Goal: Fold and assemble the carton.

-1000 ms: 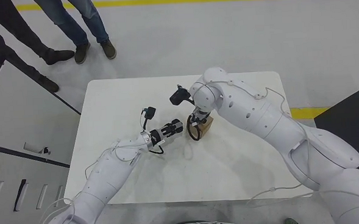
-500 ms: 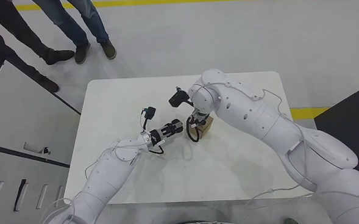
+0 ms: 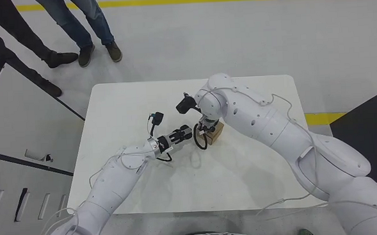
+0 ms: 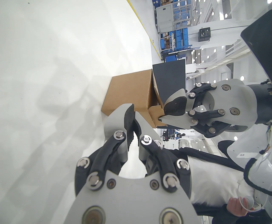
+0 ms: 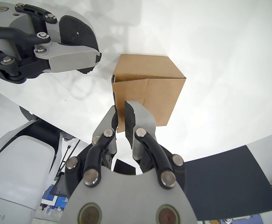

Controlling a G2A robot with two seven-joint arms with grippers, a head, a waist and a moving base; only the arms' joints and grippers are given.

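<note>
A small brown carton stands on the white table near its middle, seen closer in the left wrist view and the right wrist view. Its side seam gapes a little at one upper corner. My right gripper comes from above and is shut on a cardboard edge at the carton's near corner; the top view and the left wrist view show it too. My left gripper lies low over the table just left of the carton, fingers together and holding nothing.
Bare table surface lies all around the carton. Two people's legs stand on the floor beyond the table's far left corner. A dark panel sits off the table's right edge, and a grey cabinet stands to the left.
My left gripper has stayed in the same place. The right gripper and the carton have barely shifted.
</note>
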